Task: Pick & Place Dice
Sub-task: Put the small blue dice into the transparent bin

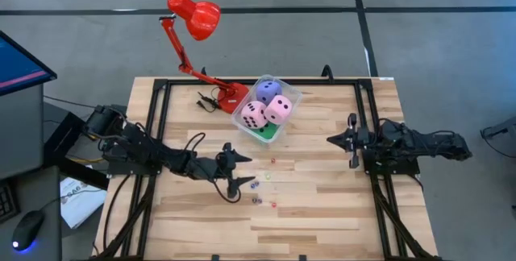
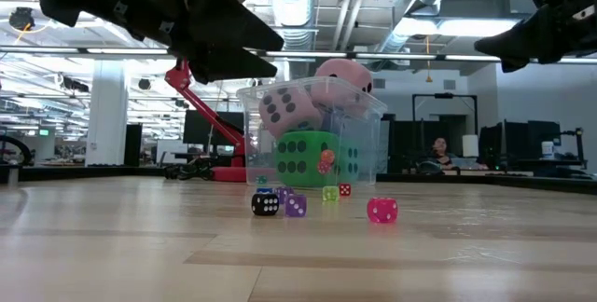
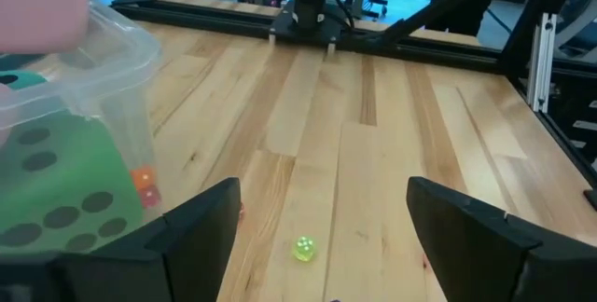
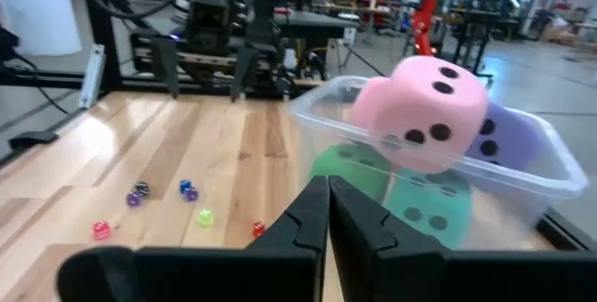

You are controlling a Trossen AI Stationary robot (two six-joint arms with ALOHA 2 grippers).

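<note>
Pale wooden planks are forming the bench [image 1: 322, 205], with a red desk lamp [image 1: 193, 15] standing at its far edge. Over the left half, the left arm is reaching low toward the middle, its end effector [image 1: 234, 171] hovering with fingers spread wide apart just beside the scattered tiny dice [image 2: 280, 203], touching none of them. These small cubes are lying loose in a short line running from near the tub toward the front edge. At the far middle, a clear tub [image 1: 292, 96] is holding the big soft dice: two pink dice [image 1: 278, 109] and a purple-blue die [image 1: 268, 92] are sitting on top, with a green die [image 2: 303, 157] underneath. On the right, the right end effector [image 1: 351, 141] is hovering with fingers pressed together, pointing toward the tub.
</note>
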